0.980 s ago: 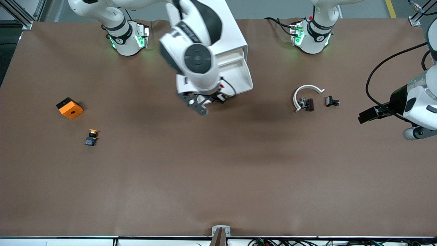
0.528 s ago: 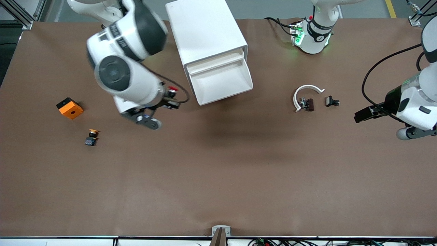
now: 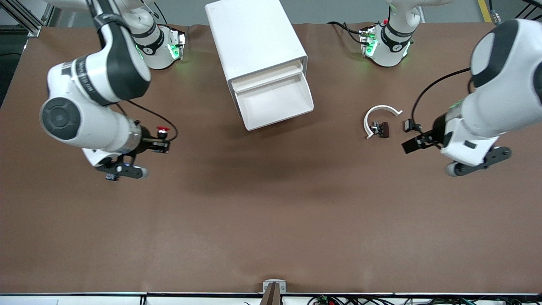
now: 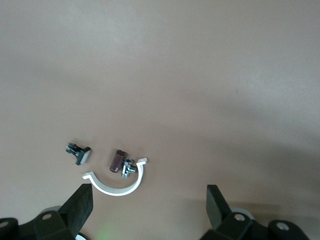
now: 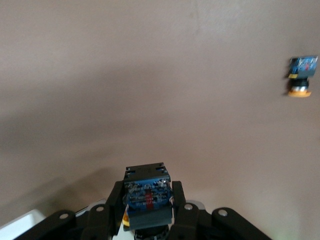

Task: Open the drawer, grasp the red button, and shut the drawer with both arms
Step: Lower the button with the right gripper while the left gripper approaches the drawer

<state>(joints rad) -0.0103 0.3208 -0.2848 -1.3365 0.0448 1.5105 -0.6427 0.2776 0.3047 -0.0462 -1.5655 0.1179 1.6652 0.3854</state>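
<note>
Right gripper [image 5: 148,200] swung from drawer [image 3: 275,101] toward desk's [image 3: 271,220] right-arm end — fingers clamped on button [image 5: 147,192]; left gripper [image 4: 150,207] fingers spread, empty.

Brown worktop [image 3: 271,220] carries non-task bits. Toward left arm's end: white C-shaped clip [image 3: 380,113], dark brown cylinder w/ small metal part [image 3: 382,129] touching its inner curve, small black-and-grey clip [image 3: 410,125] just beside. Same trio in left wrist view: [image 4: 117,184], [image 4: 118,161], [image 4: 79,152]. Toward right arm's end: yellow-capped button [image 5: 301,75] lying on its side, mostly hidden in front view.
</note>
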